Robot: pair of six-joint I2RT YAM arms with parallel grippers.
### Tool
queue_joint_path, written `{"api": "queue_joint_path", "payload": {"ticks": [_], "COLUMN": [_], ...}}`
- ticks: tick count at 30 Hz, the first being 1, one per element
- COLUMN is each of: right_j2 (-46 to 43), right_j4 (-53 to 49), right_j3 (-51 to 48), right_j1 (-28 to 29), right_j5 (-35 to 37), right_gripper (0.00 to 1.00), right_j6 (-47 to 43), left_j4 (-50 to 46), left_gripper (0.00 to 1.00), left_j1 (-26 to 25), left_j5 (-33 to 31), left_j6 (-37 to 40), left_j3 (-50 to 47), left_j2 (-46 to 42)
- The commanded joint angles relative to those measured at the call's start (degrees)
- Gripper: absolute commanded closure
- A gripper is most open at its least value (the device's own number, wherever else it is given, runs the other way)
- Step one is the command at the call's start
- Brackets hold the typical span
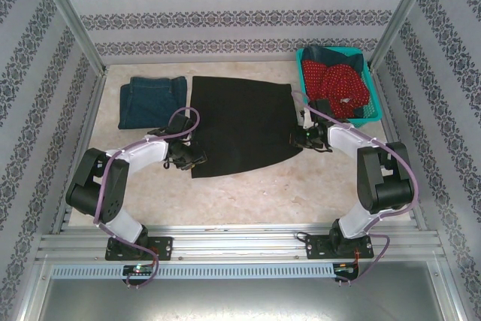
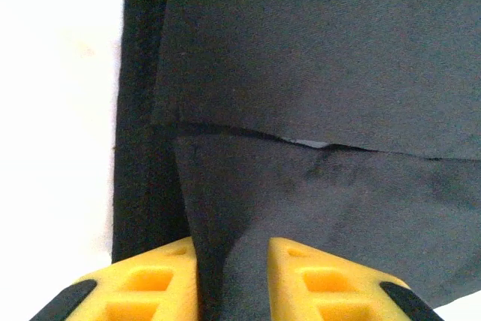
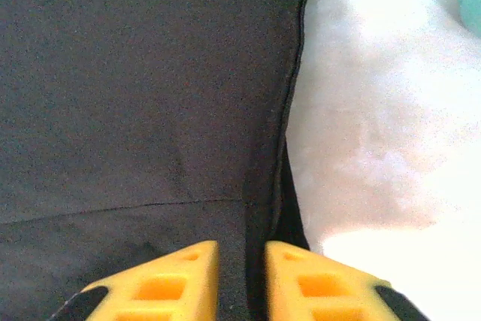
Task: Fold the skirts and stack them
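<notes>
Black skirt (image 1: 240, 122) is what you are working on. It lies spread flat in the middle of the table (image 1: 248, 201), with its wider end to the left.

Your left gripper (image 1: 192, 159) is at the near left corner of this skirt. In the left wrist view its yellow fingers (image 2: 150, 283) are closing on the cloth, and a small ridge of black fabric rises up between them. The bare table shows just to the left of the skirt's edge.

Your right gripper (image 1: 298, 138) is at the right edge of the same skirt. In the right wrist view its fingers (image 3: 180, 283) stand very near each other, and the hem runs down between them, and they are about to pinch the edge. The pale table is on the right of the hem.

To the left of the black skirt, near it at the far side, you see a folded denim skirt (image 1: 152, 101). At the far right stands a teal basket (image 1: 361, 121). Inside it lies the red skirt (image 1: 342, 88) with white dots, and behind that a second denim skirt (image 1: 334, 56).
</notes>
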Motion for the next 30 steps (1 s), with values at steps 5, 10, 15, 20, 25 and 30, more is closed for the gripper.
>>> {"api": "queue_joint_path", "payload": {"ticks": [5,10,15,20,25,30], "right_j2": [-7.5,-7.4,-0.6,8.8,14.6,7.9], "right_j4": [-1.9,-0.6,1.0,-0.9,-6.6,-10.5], "right_j3": [0.3,2.3,7.3,15.1,21.4,18.4], "right_j1": [-0.2,-0.7,-0.6,-0.6,-0.3,0.1], "right_j5": [1.2,-1.1,-2.9,-0.9,-1.1,-1.5], "right_gripper": [1.00,1.00,1.00,1.00,0.91,0.50], "right_j6": [0.9,0.3,2.2,4.2,5.8,8.7], "left_j4": [-7.6,-2.5,-0.9,2.8,0.0,-3.9], "left_gripper": [1.00,1.00,1.00,1.00,0.86,0.44], "left_j1": [0.4,3.9,6.8,8.2,8.7,8.7], "left_j5": [-8.4,-8.7,-7.5,-7.1,-6.1,-4.9], "left_j6": [2.1,3.0,7.6,12.0,12.8,11.7], "left_j3": [1.8,-0.1,5.2,11.0,17.2,16.7], "left_j2": [-7.1,-12.4,-6.7,2.9,11.4,8.9]}}
